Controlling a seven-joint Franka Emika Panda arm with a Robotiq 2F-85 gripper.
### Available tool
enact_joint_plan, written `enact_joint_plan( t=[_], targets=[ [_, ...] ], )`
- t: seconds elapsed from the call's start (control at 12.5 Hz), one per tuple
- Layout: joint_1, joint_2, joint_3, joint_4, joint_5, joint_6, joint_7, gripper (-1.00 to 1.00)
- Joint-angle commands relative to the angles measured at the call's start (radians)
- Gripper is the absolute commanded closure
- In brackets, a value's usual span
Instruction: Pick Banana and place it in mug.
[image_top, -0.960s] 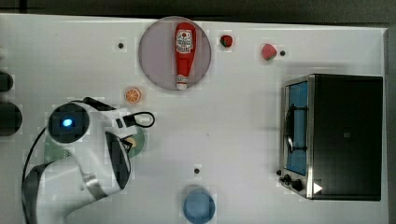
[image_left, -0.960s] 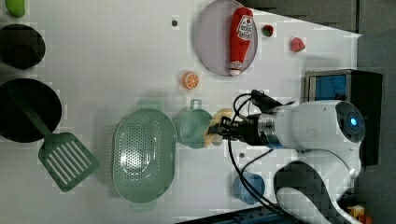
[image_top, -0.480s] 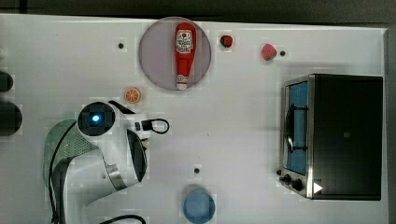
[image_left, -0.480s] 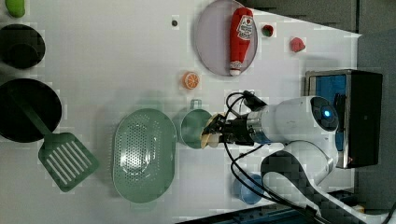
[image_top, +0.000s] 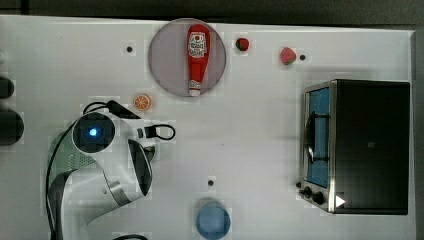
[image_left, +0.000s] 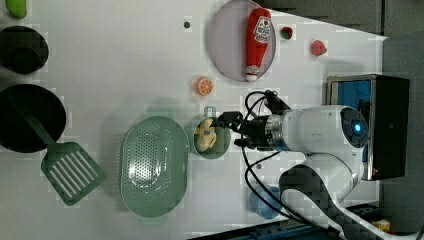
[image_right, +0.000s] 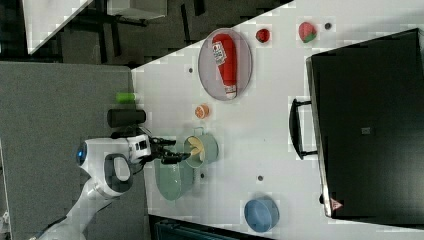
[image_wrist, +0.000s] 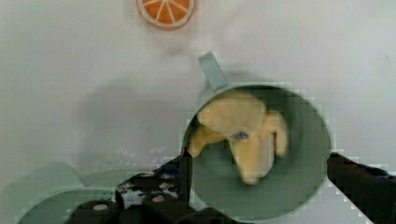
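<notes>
Lying inside the mug (image_wrist: 261, 154), the banana (image_wrist: 243, 130) is a pale yellow piece resting on the cup's floor toward the handle side, clear of both fingers.

Gripper (image_wrist: 259, 172): fingers (image_wrist: 184, 163) spread wide, one at each side of the mug's rim, nothing held between them. In the left view the gripper (image_left: 225, 127) sits at the 3 o'clock edge of the mug (image_left: 212, 137), with the banana (image_left: 205, 137) visible within.

Mug: round, teal-green, short handle stub. In the left view it stands just beside the pale green perforated bowl (image_left: 155, 165), at that bowl's 3 o'clock. In the right view the mug (image_right: 202, 150) is at 1 o'clock from the bowl (image_right: 172, 180).

Orange slice (image_left: 203, 86): flat on the table (image_left: 125, 60), at 12 o'clock from the mug in the left view, apart from it.

Ketchup bottle (image_top: 197, 57): lying on a round grey plate (image_top: 167, 55), toward 12 o'clock of the top view.

Two strawberries (image_top: 242, 44) (image_top: 287, 55): at 3 o'clock from the plate in the top view.

Blue cup (image_top: 213, 220): at 6 o'clock of the top view.

Toaster oven (image_top: 360, 145): at 3 o'clock of the top view.

Green spatula (image_left: 67, 170) and black pan (image_left: 25, 117): at 9 o'clock of the left view.
</notes>
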Motion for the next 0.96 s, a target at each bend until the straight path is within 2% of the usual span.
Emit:
enact_joint_plan(
  t=[0.08, 0.24, 0.56, 0.96],
  targets=[
    [0.009, -0.099, -0.011, 0.011, -0.022, 0.000, 0.078, -1.00],
    [-0.004, -0.192, -0.043, 0.029, -0.023, -0.043, 0.078, -1.00],
    [-0.017, -0.367, -0.178, 0.112, -0.023, -0.322, 0.016, -1.00],
    [-0.022, -0.453, -0.365, 0.278, -0.024, -0.620, -0.007, -1.00]
  ],
)
